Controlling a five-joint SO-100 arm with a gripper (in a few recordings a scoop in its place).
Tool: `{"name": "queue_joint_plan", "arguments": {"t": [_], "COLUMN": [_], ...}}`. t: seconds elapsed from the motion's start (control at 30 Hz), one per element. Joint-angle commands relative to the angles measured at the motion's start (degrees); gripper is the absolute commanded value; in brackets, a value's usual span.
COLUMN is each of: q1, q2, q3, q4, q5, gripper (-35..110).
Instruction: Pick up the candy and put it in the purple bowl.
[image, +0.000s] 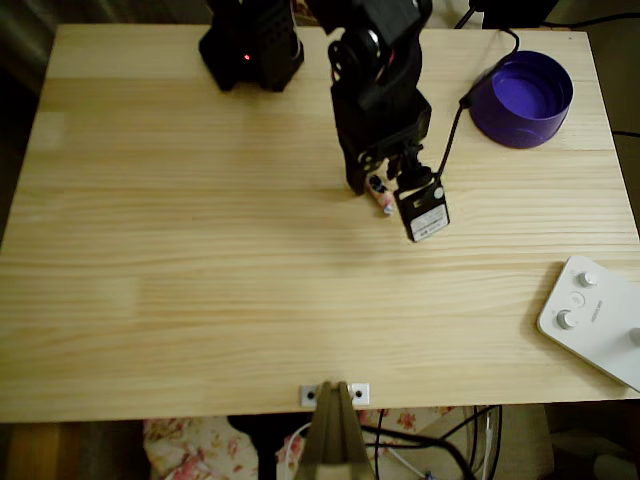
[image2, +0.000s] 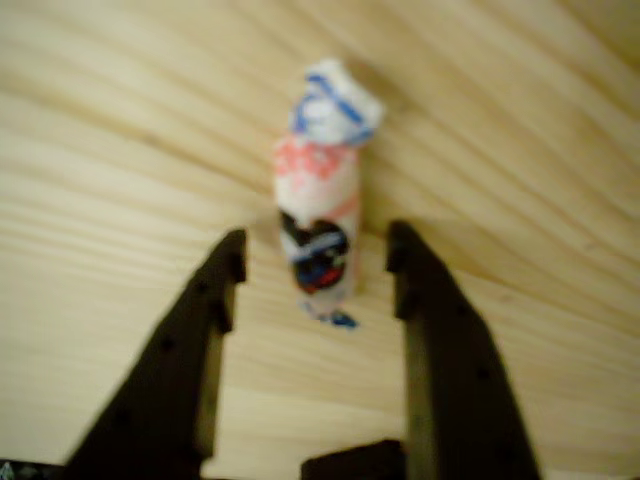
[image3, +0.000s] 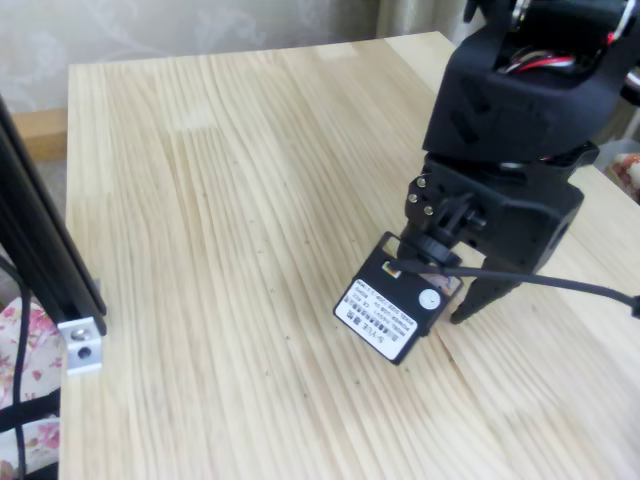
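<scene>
A: Going L to R in the overhead view, what do we have?

B: Black arm base at the top edge, L of centre. Then the gripper (image: 378, 186) pointing down over the wooden table (image: 200, 300), w/ the candy (image: 381, 194) lying on the wood right under it. Just R of that, the wrist camera (image: 425, 213) w/ its white label, cable running up-right. Far R near the top corner we see the purple bowl (image: 522, 98), upright, well apart from the candy. Bottom R, a white control box (image: 597, 318) at the table edge.

A: Gripper state?

B: In the wrist view the gripper (image2: 315, 265) has its jaws apart. We see the candy (image2: 318, 210) sitting on the wood w/ its lower end between the two black fingertips (image2: 225, 270), a gap on each side, not touching either. Its upper twisted end, white w/ blue, points away past the tips. Pic is blurry, so markings are hard to read.

A: And the fixed view?

B: Wrist camera (image3: 398, 297) in front, one black finger (image3: 482, 295) reaching down to the table (image3: 200, 250) at R. Candy hidden there.
</scene>
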Motion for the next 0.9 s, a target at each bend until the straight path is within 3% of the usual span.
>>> {"name": "queue_joint_plan", "arguments": {"t": [0.0,0.27,0.6,0.87], "q1": [-0.44,-0.18,1.49,1.41], "q2": [1.23,1.85,4.39,20.57], "q3": [-1.32,-1.05,0.44,2.64], "q4": [-0.26,-1.32,-3.52,0.44], "q5": [0.70,-0.09,-0.26,-2.99], "gripper": [13,0,-1,-1]}}
